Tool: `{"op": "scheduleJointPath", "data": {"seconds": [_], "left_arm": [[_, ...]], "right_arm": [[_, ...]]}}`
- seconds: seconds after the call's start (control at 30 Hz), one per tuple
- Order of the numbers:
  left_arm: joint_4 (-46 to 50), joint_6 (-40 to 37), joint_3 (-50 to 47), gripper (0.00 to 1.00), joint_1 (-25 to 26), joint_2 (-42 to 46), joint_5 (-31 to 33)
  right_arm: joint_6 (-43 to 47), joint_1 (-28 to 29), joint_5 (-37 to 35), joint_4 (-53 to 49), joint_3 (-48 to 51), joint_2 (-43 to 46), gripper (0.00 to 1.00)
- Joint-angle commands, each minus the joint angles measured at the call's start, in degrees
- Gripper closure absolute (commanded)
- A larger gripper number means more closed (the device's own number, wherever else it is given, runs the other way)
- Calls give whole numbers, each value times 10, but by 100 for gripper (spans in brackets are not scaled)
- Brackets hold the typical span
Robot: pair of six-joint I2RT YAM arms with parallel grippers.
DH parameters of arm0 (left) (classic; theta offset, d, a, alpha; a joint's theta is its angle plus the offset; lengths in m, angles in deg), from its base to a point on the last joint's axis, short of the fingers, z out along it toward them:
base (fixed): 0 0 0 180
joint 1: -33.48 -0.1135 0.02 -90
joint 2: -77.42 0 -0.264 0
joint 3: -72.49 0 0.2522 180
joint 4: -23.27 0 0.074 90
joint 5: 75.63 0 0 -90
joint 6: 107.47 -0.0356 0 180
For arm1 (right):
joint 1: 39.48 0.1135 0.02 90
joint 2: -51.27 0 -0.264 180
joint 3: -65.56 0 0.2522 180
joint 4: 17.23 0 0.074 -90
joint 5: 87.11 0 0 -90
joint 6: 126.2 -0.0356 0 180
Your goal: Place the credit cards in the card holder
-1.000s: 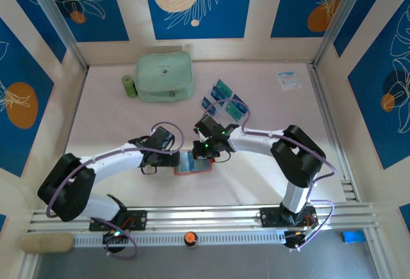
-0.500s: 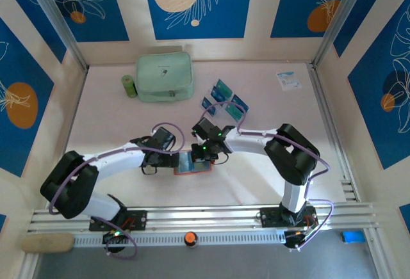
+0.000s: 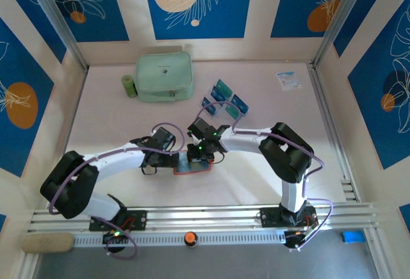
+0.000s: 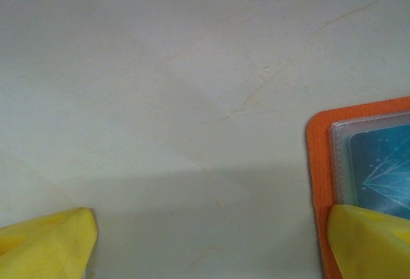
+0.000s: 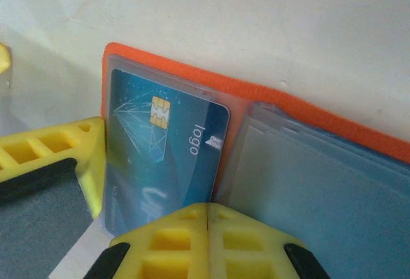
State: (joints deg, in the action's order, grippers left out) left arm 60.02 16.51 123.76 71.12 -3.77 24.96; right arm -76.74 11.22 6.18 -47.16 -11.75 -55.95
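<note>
Card holder (image 5: 192,77) lying open | we are seeing right gripper (image 5: 208,228) jaws together at a sleeved credit card (image 5: 166,157) | left gripper (image 4: 208,240) jaws apart, one finger (image 4: 368,240) touching holder

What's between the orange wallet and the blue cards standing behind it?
The wrist of the right arm, in the top view, just behind the orange wallet and short of the blue cards.

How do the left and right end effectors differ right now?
The left end effector is wide open; the right end effector is shut, fingers pressed together. The left straddles bare table, one finger over a corner of the wallet; the right's tip sits at the card in the wallet's sleeve. Both have yellow fingers and work at the wallet.
</note>
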Motion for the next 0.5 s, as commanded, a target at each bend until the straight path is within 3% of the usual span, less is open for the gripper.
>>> {"op": "scheduleJointPath", "data": {"seconds": [0.0, 0.47], "left_arm": [[-4, -3, -13, 6, 4, -10, 0], [27, 14, 13, 5, 4, 31, 10]], "right_arm": [[5, 8, 22, -9, -16, -20, 100], [-5, -10, 2, -15, 17, 40, 100]]}}
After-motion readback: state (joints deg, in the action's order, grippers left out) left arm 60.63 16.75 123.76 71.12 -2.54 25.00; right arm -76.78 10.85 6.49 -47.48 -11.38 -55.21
